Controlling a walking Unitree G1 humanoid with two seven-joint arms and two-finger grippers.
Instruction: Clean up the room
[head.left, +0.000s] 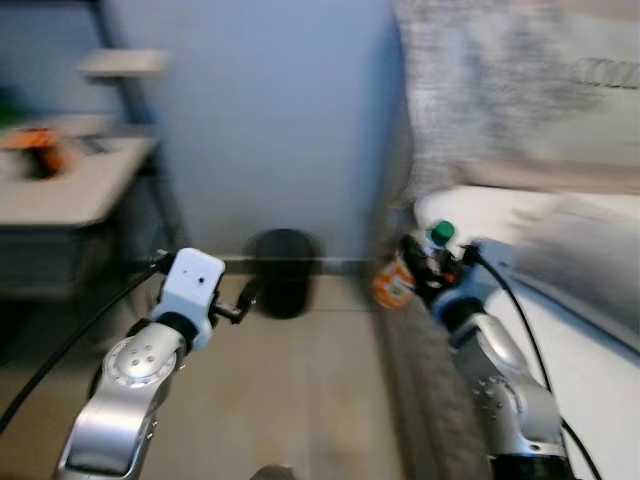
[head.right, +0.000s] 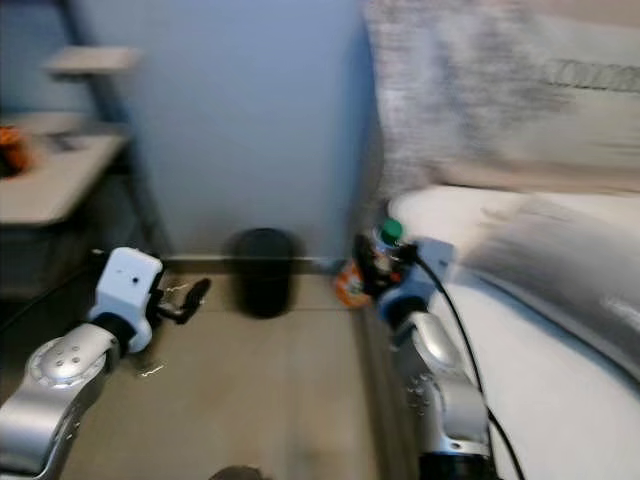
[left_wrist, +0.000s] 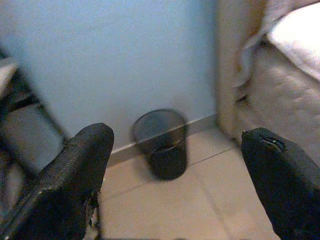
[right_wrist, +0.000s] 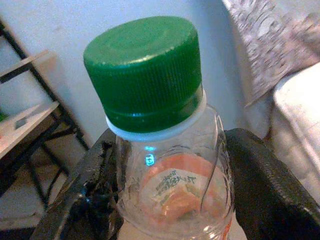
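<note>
Right tool (right_wrist: 165, 200) clamps a clear plastic bottle (right_wrist: 172, 185) w/ green cap (right_wrist: 145, 70) & orange label, one black finger (right_wrist: 265, 185) on each side of the body; bottle is held upright in the air, just right of the black bin (head.left: 283, 272), at the bed's (head.left: 560, 300) edge. Left tool (left_wrist: 175, 200) is wide open, nothing btwn its fingers (left_wrist: 70, 185), hovering over the tiled floor (head.left: 300, 390) left of the bin & pointing toward it. Bin stands on the floor against the blue wall (head.left: 270, 120). Table (head.left: 70, 190) sits well left of the bin.
</note>
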